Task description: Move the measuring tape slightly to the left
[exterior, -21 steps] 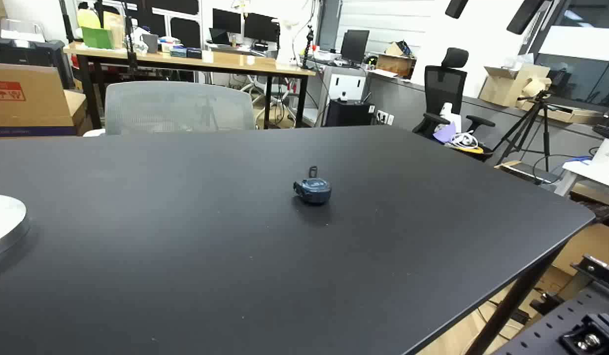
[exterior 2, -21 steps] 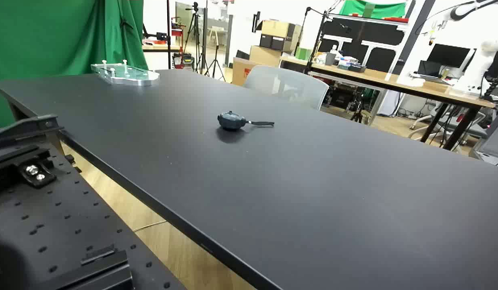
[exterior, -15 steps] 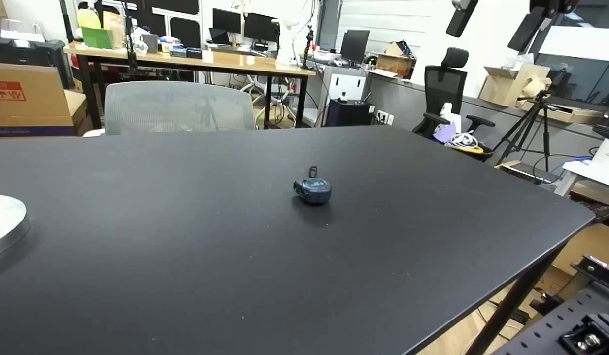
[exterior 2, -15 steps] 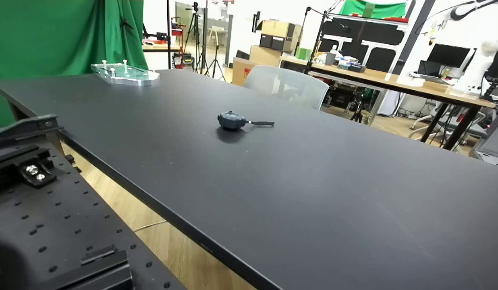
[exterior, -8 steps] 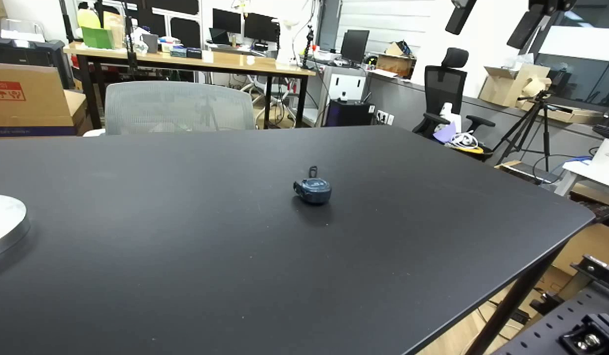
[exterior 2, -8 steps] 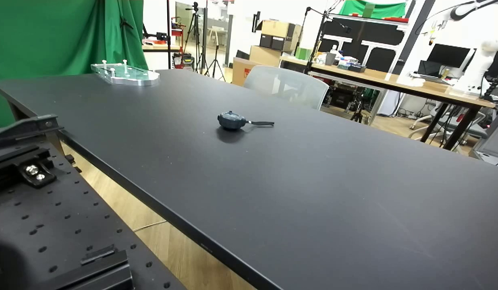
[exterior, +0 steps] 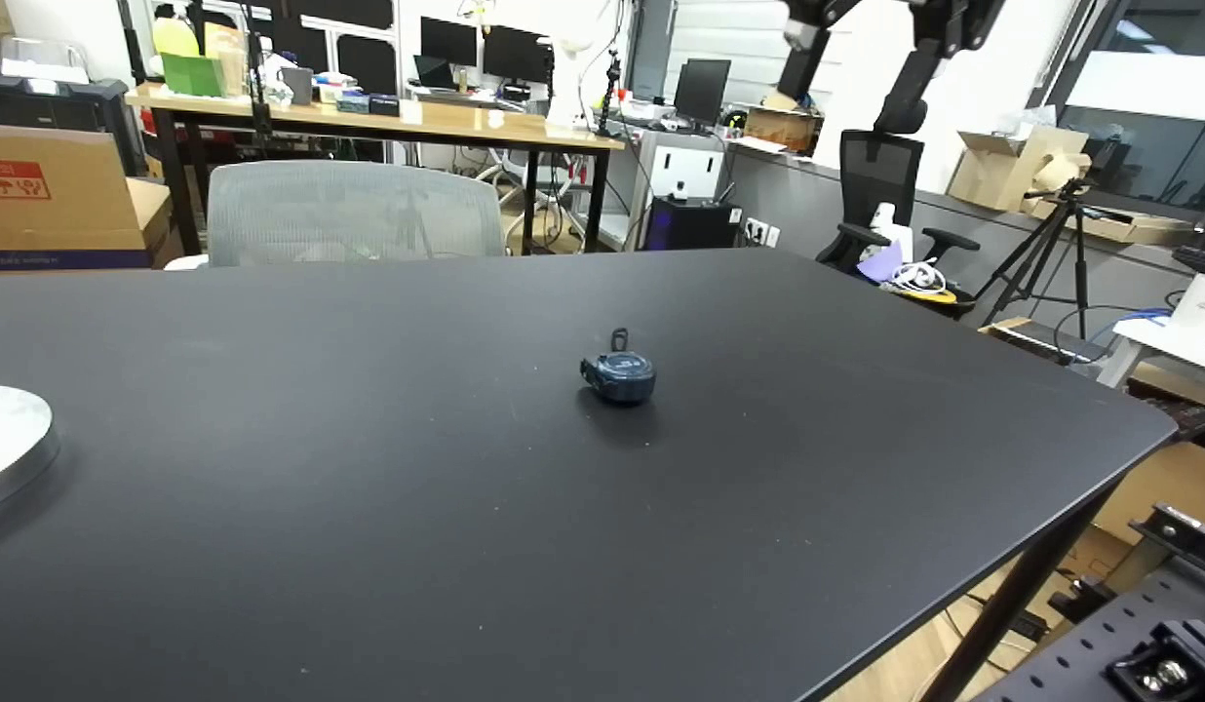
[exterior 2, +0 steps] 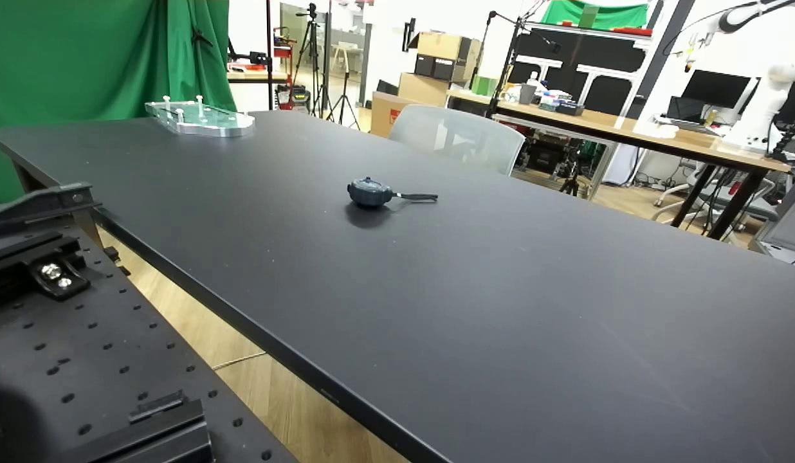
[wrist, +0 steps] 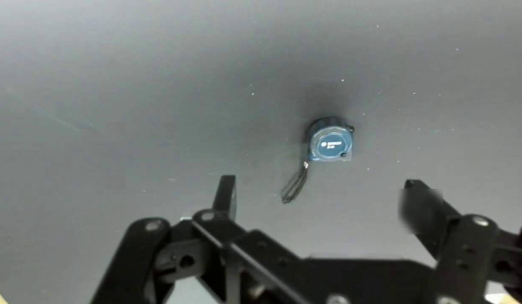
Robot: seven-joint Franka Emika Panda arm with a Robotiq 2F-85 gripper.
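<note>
Table (exterior: 388, 546): dark, smooth top; curtain (exterior 2: 101, 58) past its far left end in an exterior view; chair (exterior: 359, 214) along its far side in both exterior views.
Plate (exterior 2: 211, 131): at that far left end, out of the working area; unlikely to interfere.
Tape (wrist: 332, 144): flat on the table, well in from the edges, printed face up; probably laid so to rest steady and offer its sides to a grip.
Gripper (wrist: 322, 185): held high, right of the tape in an exterior view; fingers (wrist: 224, 194) spread wide, nothing between them. Height presumably gives clearance while lining up.
Strap (wrist: 296, 187): trails from the tape toward the fingers in the wrist view; could snag one on descent.
Fingers to tape: tape lies between them sideways but beyond their tips; further advance, then lowering, judged necessary.
Leftward shift: not yet done; approach stage, by judgement. "Slightly" suggests a short carry or nudge.
</note>
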